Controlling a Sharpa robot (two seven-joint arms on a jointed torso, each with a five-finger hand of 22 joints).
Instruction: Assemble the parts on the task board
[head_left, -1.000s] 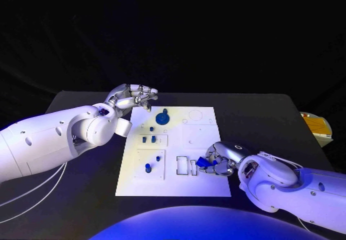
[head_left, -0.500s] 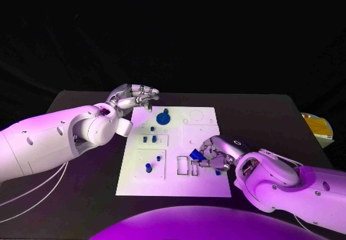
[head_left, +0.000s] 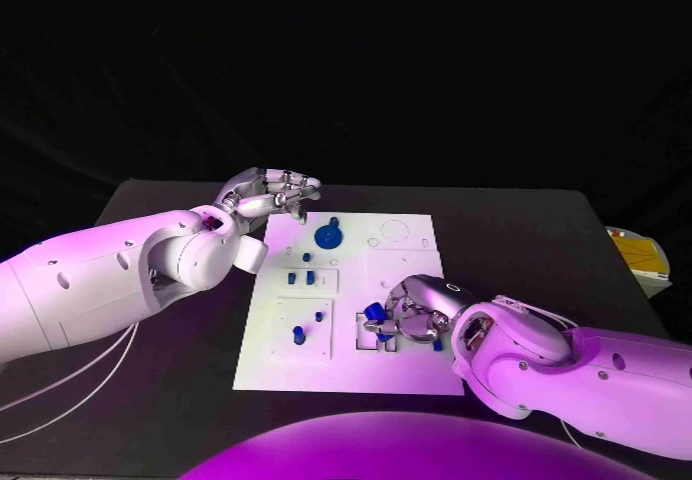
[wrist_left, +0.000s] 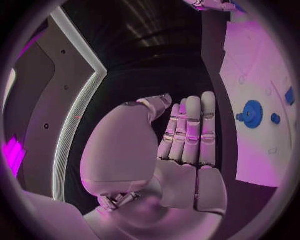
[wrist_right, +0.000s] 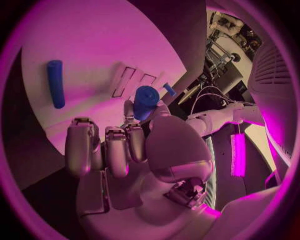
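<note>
The white task board (head_left: 407, 376) lies in the middle of the table. My right hand (head_left: 411, 315) is over its near middle, pinching a short blue cylinder (head_left: 375, 312) (wrist_right: 144, 101) above two slim rectangular slots (head_left: 366, 331). Another blue rod (wrist_right: 55, 83) lies loose on the board (wrist_right: 94, 45), seen by the hand as a small blue piece (head_left: 437, 345). A blue round disc with a knob (head_left: 327, 236) (wrist_left: 252, 114) sits at the board's far part. Small blue pegs (head_left: 297, 279) stand in the left panels, with more (head_left: 297, 335) nearer me. My left hand (head_left: 270, 192) (wrist_left: 187, 135) hovers off the board's far left corner, fingers curled, holding nothing.
The black table's right edge (head_left: 613, 262) has a tan box (head_left: 636, 252) just beyond it. My left forearm (head_left: 116, 275) stretches along the board's left side.
My right hand has carried the blue cylinder slightly leftward over the board, from just beside the slots to above them. A blue piece now lies where the hand was. The left hand stays put.
</note>
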